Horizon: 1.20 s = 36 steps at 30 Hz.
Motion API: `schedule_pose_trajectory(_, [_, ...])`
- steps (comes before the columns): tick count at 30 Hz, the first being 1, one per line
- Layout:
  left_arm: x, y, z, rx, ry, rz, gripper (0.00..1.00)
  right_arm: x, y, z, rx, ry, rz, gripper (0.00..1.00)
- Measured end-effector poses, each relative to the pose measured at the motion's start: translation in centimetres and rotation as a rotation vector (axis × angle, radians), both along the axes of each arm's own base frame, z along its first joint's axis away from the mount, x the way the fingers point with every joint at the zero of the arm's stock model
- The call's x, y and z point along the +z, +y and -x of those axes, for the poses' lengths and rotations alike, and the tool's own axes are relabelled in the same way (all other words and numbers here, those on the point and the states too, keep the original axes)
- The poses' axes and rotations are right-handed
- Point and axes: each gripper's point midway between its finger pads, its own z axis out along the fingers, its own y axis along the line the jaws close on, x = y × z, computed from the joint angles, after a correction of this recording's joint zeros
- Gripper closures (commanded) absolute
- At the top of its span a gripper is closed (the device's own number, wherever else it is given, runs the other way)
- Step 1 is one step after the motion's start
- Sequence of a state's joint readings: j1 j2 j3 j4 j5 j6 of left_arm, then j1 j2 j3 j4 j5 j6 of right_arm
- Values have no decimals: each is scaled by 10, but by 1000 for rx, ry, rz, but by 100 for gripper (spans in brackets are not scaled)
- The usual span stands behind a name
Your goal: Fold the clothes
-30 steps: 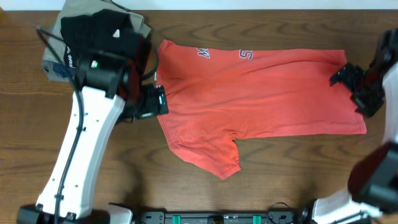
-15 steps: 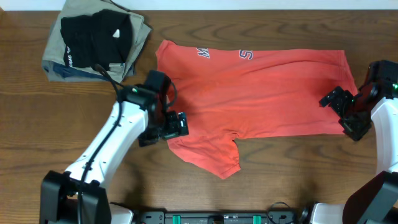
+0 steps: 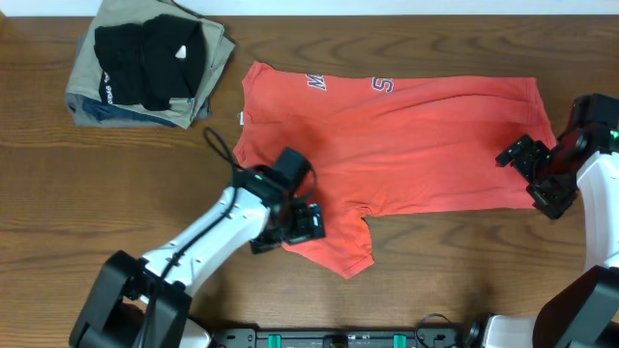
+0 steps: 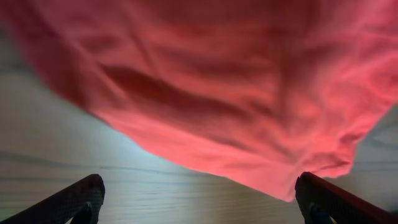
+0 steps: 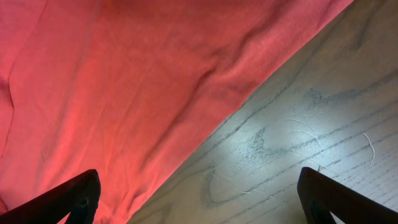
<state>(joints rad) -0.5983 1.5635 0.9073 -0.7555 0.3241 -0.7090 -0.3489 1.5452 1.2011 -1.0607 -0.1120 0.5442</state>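
Table (image 3: 58,193): dark wood grain, filling the overhead view.
T-shirt (image 3: 416,145): red-orange with white lettering, lying flat from the centre out to 3 o'clock, one sleeve pointing to 6 o'clock.
Folded pile: black garment (image 3: 145,53) on top of a khaki garment (image 3: 92,101), at 10 o'clock.
Left gripper (image 3: 309,223): released, jaws wide, over the sleeve's edge at 6 o'clock.
Right gripper (image 3: 530,179): released, jaws wide, over the shirt's hem at 3 o'clock.

On my overhead feed, the red-orange T-shirt (image 3: 416,145) carries white block lettering (image 3: 383,84) along its top edge. It is cut off there, so I make out only what look like an M and an S. The folded black garment (image 3: 145,63) has small white print (image 3: 108,93) that I cannot read.
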Motion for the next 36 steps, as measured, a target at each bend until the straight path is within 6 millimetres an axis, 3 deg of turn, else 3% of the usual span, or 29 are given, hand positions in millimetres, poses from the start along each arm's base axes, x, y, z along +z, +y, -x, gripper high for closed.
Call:
schedule_pose_trajectory(10, [-5, -26, 14, 47, 16, 9, 3, 0, -2, 2, -3, 9, 14, 1])
schedule_pose_trajectory(21, [-30, -38, 33, 106, 83, -72, 3, 0, -3, 2, -3, 10, 16, 1])
schedule_pose_trajectory(27, [-39, -34, 31, 152, 94, -109, 21, -1, -6, 3, -8, 18, 35, 1])
schedule_pose_trajectory(31, [-41, -32, 32, 162, 99, -124, 48, -1, -13, 8, -55, 41, 68, 1])
schedule_pose_trajectory(36, [-41, -35, 30, 163, 97, -115, 69, -2, -25, 11, -121, 53, 116, 1])
